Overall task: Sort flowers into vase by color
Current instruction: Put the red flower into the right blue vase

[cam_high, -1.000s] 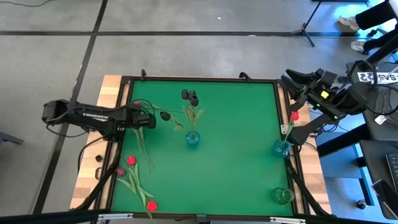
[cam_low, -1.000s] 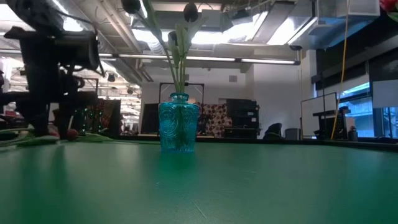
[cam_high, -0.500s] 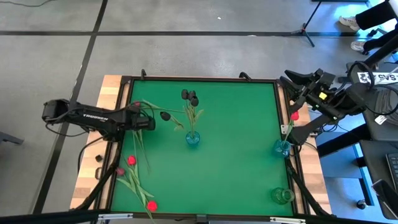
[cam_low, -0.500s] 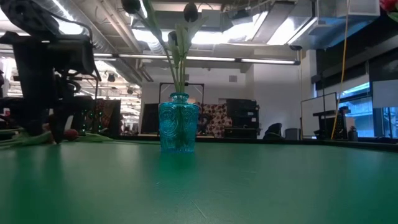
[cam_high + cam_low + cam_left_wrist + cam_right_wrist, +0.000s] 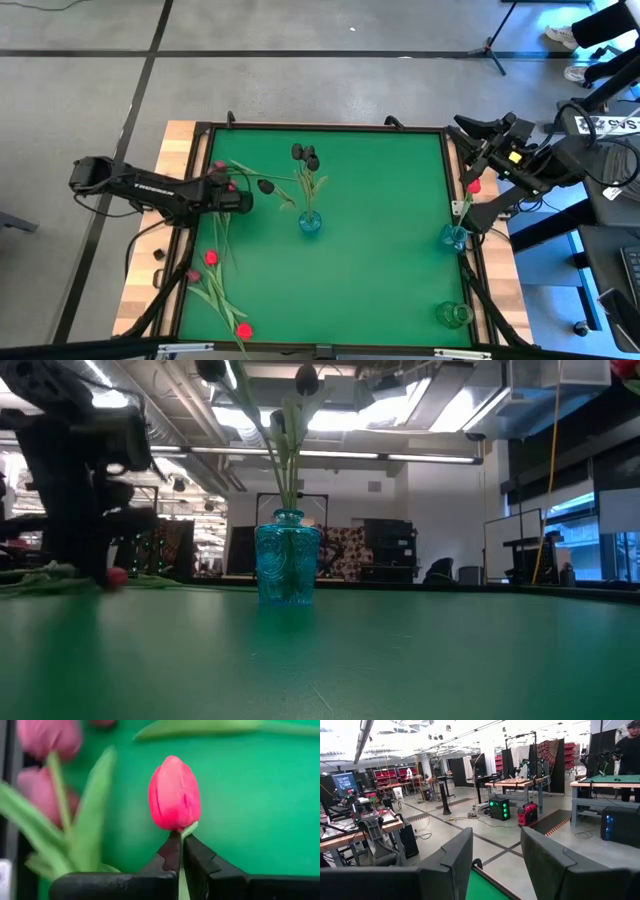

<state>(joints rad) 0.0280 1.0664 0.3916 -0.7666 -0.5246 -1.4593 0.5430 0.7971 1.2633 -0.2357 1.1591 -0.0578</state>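
Stem of pink-red artificial tulip (image 5: pixel 174 794) pinched between closed left gripper (image 5: pixel 181 851) fingers at table's left edge, head pointing straight ahead. Right gripper (image 5: pixel 496 855) spread open, empty, far right.

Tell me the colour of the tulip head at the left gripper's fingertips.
Pinkish red tulip head, clearest in the left wrist view.

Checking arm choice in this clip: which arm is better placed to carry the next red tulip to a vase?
The left. Its gripper is shut on the stem just below a red tulip at the table's left side. The right gripper is open, raised off the table's right edge, far from the loose flowers.
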